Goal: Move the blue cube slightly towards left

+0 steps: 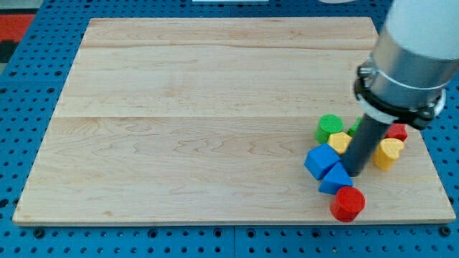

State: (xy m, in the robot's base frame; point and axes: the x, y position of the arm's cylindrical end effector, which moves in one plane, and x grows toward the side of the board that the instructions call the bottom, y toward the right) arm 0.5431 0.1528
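The blue cube (320, 160) sits on the wooden board (215, 107) near the view's lower right, in a cluster of blocks. My tip (356, 173) is just to the right of it, touching or nearly touching the blue triangular block (335, 178) below the cube. A yellow block (339, 141) lies just above and right of the cube, partly behind the rod. A green cylinder (330, 127) is above that. A red cylinder (348, 203) lies below the blue triangle.
A yellow block (388, 153) and a red block (396, 132) lie right of the rod. A bit of another green block (356, 125) shows behind the rod. The board's right edge and bottom edge are close to the cluster.
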